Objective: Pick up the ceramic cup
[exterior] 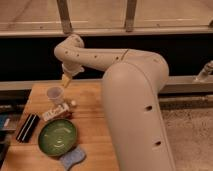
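The ceramic cup (54, 94) is a small pale tapered cup standing upright on the wooden table (92, 125), near its back left. My gripper (65, 80) hangs from the arm above the table's back edge, just up and to the right of the cup and apart from it. A round green plate (57, 137) lies in front of the cup.
A white packet (55, 112) lies between cup and plate, with a small white object (73, 103) beside it. A black box (27, 127) sits at the left edge. A blue sponge (72, 158) lies at the front. My large arm body (137, 110) covers the table's right side.
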### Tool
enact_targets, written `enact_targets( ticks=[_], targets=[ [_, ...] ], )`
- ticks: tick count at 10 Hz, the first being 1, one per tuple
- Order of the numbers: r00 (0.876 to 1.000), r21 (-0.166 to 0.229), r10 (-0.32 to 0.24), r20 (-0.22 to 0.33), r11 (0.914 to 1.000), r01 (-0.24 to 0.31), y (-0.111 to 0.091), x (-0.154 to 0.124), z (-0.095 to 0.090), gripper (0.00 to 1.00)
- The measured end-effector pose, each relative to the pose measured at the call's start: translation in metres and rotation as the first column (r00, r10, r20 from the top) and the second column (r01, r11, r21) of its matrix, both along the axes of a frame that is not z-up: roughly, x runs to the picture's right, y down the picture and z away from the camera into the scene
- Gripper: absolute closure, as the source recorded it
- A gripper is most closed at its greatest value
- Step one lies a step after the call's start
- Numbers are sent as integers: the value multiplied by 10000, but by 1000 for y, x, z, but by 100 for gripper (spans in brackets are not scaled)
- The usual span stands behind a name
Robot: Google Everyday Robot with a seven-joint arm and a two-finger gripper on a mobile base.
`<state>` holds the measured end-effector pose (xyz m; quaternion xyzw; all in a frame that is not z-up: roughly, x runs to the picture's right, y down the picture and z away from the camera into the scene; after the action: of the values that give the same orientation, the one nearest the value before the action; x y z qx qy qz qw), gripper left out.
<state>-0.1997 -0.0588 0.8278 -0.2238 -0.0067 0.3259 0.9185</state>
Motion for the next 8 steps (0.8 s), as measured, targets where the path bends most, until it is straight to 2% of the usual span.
enact_targets(
  ticks=[2, 4, 8],
  targets=[
    [9995, -126, -309, 102, 9994, 310, 4, -15, 7, 20],
    [9976, -412, -683, 141, 9968, 689, 17, -35, 22, 20],
    [9926, -954, -1153, 377, 9884, 1185, 41, -65, 47, 20]
  ],
)
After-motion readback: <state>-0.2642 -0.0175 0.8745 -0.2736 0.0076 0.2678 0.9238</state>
